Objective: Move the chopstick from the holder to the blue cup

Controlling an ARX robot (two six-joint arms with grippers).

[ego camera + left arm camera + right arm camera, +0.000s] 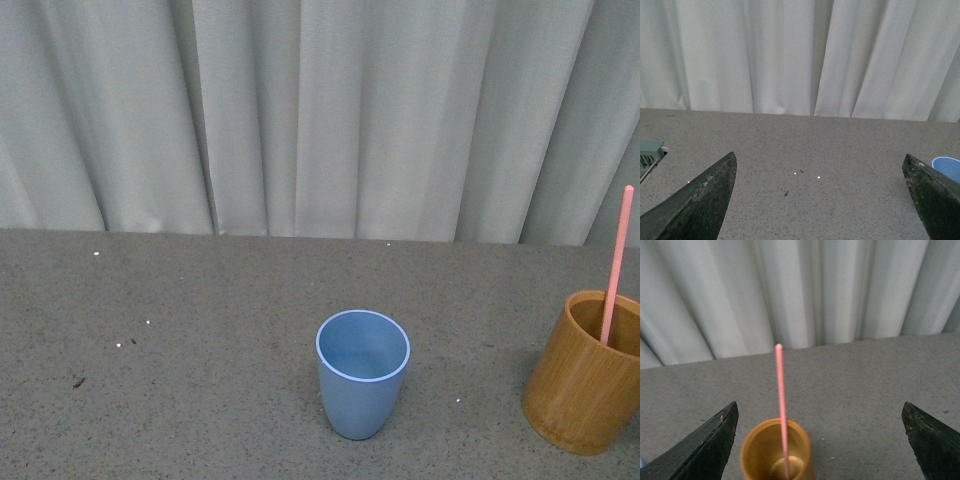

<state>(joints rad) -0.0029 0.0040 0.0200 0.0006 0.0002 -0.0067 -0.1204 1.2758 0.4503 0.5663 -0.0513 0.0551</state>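
Note:
A light-blue cup (362, 373) stands upright and empty on the grey table, near the middle front. To its right, at the frame's edge, stands the orange-brown wooden holder (587, 371) with one salmon-pink chopstick (617, 265) leaning upright in it. Neither arm shows in the front view. In the right wrist view the holder (775, 450) and its chopstick (781, 405) lie between the wide-apart jaws of my open right gripper (820, 412), nearer one finger. My left gripper (820, 162) is open over bare table, with the blue cup's rim (947, 167) at the picture's edge.
A pale pleated curtain (320, 110) hangs behind the table's far edge. The grey speckled tabletop (180, 340) carries a few small white and dark specks. A grey-green object (649, 152) shows at the edge of the left wrist view.

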